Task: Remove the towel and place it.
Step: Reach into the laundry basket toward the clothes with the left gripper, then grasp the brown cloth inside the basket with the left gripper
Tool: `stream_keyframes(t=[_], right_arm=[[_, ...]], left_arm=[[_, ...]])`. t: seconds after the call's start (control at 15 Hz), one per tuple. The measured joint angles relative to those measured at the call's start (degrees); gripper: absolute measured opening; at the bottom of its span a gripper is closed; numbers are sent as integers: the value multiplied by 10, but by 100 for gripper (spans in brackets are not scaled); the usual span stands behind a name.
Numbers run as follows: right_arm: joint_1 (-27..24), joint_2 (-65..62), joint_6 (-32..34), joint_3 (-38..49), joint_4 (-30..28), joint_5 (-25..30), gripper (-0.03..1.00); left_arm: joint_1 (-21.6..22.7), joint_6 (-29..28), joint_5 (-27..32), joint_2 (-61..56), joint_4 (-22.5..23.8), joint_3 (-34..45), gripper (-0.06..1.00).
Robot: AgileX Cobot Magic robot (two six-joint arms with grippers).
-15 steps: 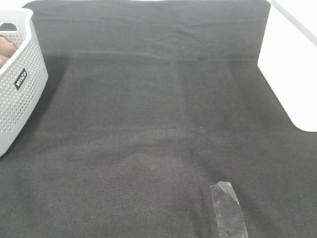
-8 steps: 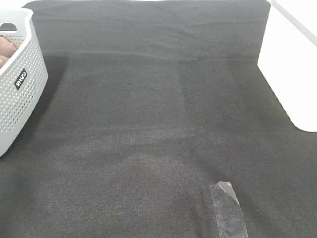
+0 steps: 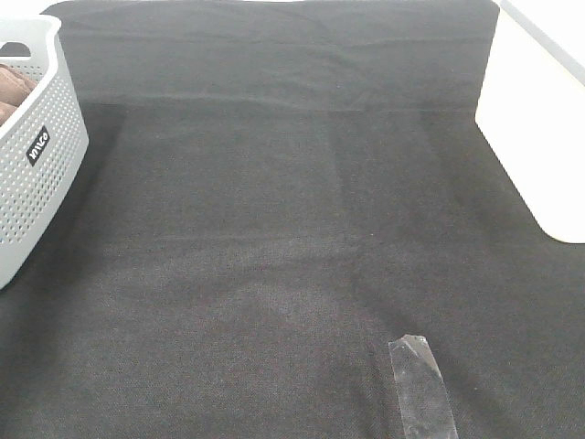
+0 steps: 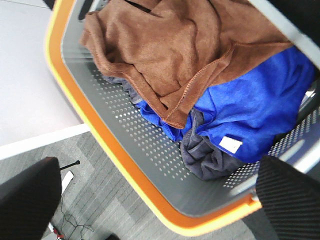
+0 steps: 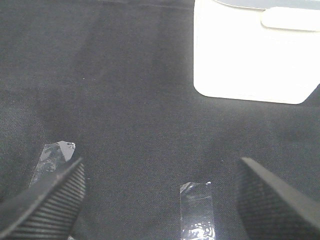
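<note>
In the left wrist view, the brown towel (image 4: 165, 45) lies crumpled on top of a blue cloth (image 4: 250, 105) and a dark grey cloth (image 4: 205, 155). All three sit inside a perforated grey basket (image 4: 135, 135) with an orange rim. My left gripper (image 4: 160, 200) hovers above the basket, open, with nothing between its fingers (image 4: 27, 200). My right gripper (image 5: 160, 205) is open over the black table cloth (image 5: 125, 90) and holds nothing. Neither gripper shows in the exterior high view, where a strip of brown cloth (image 3: 11, 87) peeks out of the grey basket (image 3: 37, 183) at the left edge.
A white box (image 3: 535, 128) stands at the right edge of the table cloth (image 3: 274, 201), also seen as the white box (image 5: 250, 50) from the right wrist. Clear tape strips (image 3: 420, 389) (image 5: 196, 210) lie on the cloth near the front. Grey floor (image 4: 30, 90) lies beside the basket.
</note>
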Motion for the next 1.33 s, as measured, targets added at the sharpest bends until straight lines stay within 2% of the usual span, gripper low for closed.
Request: stream_keyframes(t=[0.13, 0.47, 0.8, 1.0, 1.2, 1.33], right_arm=[[0, 0, 0, 0, 0, 0, 78], [0, 0, 0, 0, 0, 0, 78], [0, 0, 0, 0, 0, 0, 78], [0, 0, 0, 0, 0, 0, 78], [0, 0, 0, 0, 0, 0, 78], [0, 0, 0, 0, 0, 0, 78]], left_arm=[[0, 26, 0, 81, 23, -14, 98], [5, 47, 1, 223, 76, -14, 98], [61, 52, -1, 307, 78, -14, 98], [66, 61, -27, 345, 79, -38, 98], [66, 73, -28, 374, 77, -47, 97], [66, 73, -28, 378, 77, -47, 89]])
